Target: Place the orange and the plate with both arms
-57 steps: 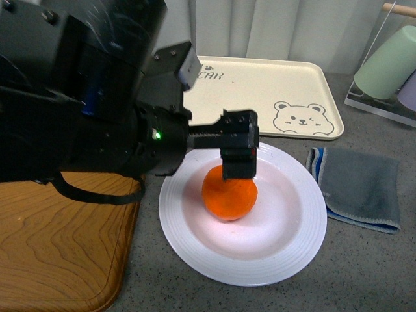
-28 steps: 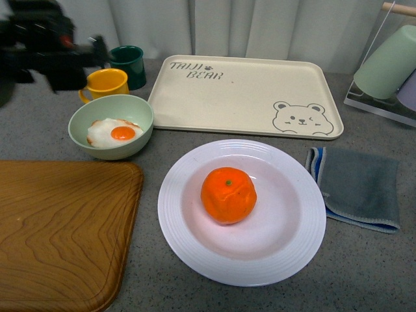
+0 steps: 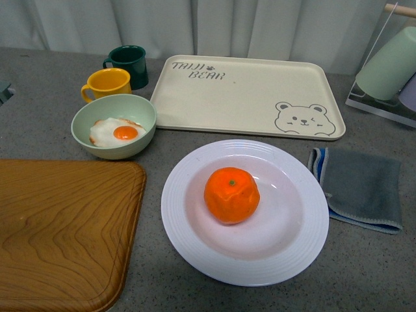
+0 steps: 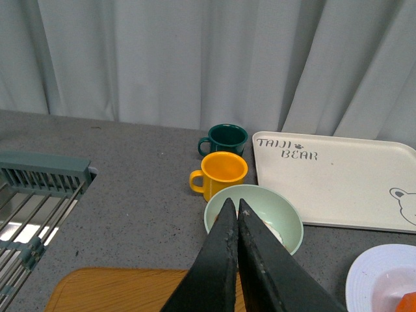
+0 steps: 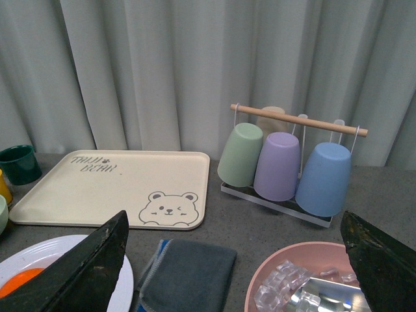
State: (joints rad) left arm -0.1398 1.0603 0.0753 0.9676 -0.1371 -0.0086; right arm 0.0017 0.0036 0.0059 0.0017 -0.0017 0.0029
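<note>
My left gripper (image 4: 235, 204) hangs raised, jaws pinched together, empty, green bowl (image 4: 281, 216) just beyond; right gripper (image 5: 234, 221) gapes wide. Orange (image 3: 231, 195) sits on plate (image 3: 286, 255); grey countertop (image 3: 39, 97), curtain (image 3: 260, 26) behind.

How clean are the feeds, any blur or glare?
Front view: sharp, faint sheen on the plate around the orange. Left wrist view: crisp; shut left gripper blocks part. Right wrist view: crisp; open right gripper shows dark, featureless.

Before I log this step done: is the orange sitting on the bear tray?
No, the orange sits in the middle of the white plate, which lies in front of the bear tray.
</note>
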